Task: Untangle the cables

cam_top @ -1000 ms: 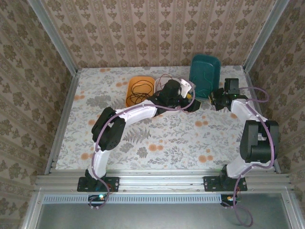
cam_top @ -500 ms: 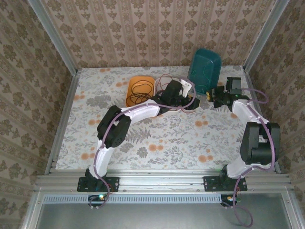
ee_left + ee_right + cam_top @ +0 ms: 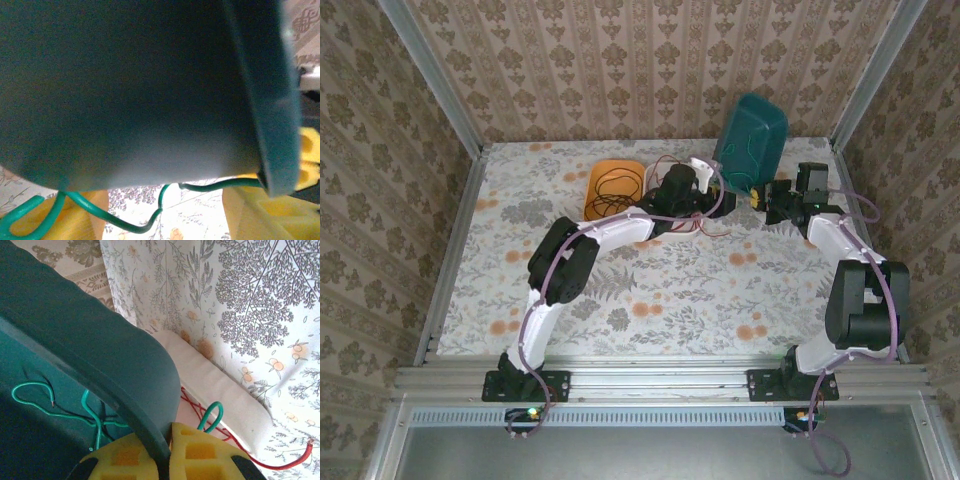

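The right end effector (image 3: 163, 441) is pinching the rim of the teal tray (image 3: 100, 355) between its yellow pads, tipping the tray up on its far edge. The left end effector (image 3: 167, 216) is sitting under that tilted tray with its fingers standing apart and nothing clamped; a green cable (image 3: 210, 187) is running loosely across the gap between them.

More of the green cable is lying inside the teal tray and curling out over the rim. Just beside it, a red cable (image 3: 280, 464) is trailing out of a white tray (image 3: 225, 385) onto the desk (image 3: 670, 290). Further left, a black cable (image 3: 613, 190) is coiling in an orange tray (image 3: 600, 172).

These cables are likely light, limp and a little springy, so a pull on one would probably drag on any strand it is crossing. A free end or an open loop clear of the others looks like the best place to grip. Each one is thin, glossy and loopy.
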Tool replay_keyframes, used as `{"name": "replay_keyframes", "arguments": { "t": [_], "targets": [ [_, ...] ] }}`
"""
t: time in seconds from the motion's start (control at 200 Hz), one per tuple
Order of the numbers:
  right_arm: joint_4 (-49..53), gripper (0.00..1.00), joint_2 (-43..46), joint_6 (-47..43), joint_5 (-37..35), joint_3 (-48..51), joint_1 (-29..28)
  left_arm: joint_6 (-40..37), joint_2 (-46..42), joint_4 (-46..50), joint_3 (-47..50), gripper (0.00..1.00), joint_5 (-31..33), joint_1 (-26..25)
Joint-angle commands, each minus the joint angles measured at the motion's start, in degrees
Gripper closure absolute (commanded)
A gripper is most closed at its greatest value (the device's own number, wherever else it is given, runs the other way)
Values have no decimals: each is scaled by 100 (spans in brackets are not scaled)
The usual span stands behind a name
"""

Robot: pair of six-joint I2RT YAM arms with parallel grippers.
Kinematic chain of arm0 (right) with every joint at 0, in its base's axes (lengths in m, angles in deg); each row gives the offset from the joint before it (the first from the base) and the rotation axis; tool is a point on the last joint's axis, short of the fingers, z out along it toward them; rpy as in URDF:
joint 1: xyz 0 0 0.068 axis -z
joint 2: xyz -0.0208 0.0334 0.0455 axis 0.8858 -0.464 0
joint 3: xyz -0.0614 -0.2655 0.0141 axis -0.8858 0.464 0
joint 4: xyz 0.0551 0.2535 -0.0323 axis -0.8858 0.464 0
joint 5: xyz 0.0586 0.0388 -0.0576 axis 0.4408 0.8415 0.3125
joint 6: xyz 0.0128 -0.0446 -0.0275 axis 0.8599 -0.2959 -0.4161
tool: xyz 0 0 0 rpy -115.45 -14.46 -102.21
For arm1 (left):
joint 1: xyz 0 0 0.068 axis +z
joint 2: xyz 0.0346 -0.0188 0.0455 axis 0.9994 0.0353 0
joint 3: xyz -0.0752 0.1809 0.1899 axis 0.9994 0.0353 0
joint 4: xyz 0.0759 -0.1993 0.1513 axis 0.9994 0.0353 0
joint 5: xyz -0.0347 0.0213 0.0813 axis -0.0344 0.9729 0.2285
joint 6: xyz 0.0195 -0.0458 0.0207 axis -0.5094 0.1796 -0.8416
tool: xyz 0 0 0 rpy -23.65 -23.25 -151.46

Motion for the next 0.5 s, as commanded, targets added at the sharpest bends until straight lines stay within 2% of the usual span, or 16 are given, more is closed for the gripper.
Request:
{"name": "replay_keyframes", "arguments": {
  "t": [0.0,0.08,0.17,0.23,0.325,0.45,0.495],
  "targets": [
    [-378,100,209,222,275,6,54,469,80,-517,12,38,-118,81],
    [-469,100,225,303,331,12,120,523,38,-543,137,46,-61,134],
    [-614,100,240,451,372,65,202,431,-25,-514,225,61,-73,141],
    [-689,100,258,518,394,104,254,425,-73,-574,292,75,-102,136],
    [-687,100,301,519,384,123,309,417,-127,-637,328,88,-167,136],
    [-651,100,317,498,364,153,354,441,-234,-761,436,100,-208,145],
    [-641,100,307,472,355,161,354,451,-303,-794,500,100,-224,142]
  ]
}}
